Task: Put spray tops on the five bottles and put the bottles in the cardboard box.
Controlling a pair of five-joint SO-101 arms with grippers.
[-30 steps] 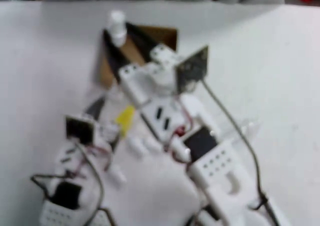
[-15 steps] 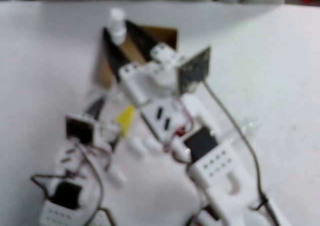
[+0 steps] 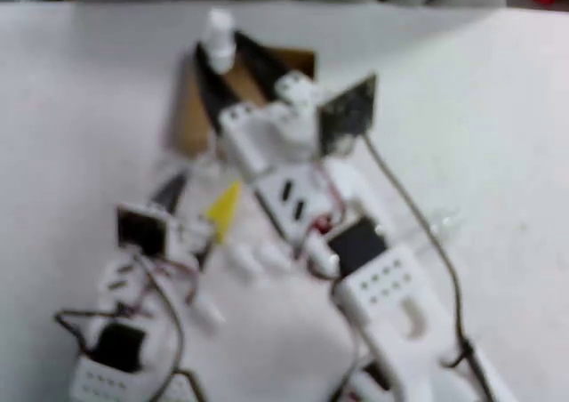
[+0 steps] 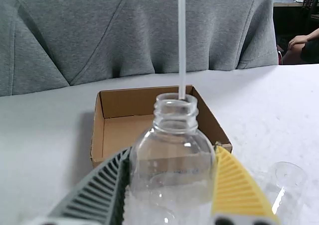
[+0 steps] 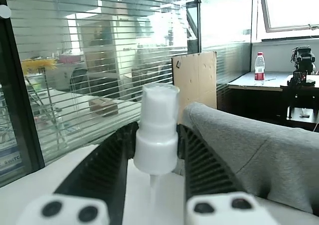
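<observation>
Where the table (image 4: 40,125) ends behind the cardboard box (image 4: 119,104), grey cloth (image 4: 124,31) hangs

High view: bright, even light, white table (image 3: 498,108) nearly blown out, shadows faint. Right wrist view: hard daylight through slatted window blinds (image 5: 99,36) backlights white plastic spray top (image 5: 157,130). Left wrist view: soft diffuse light, small glints on clear plastic bottle (image 4: 172,155), brown cardboard box (image 4: 139,101) shaded inside.
</observation>
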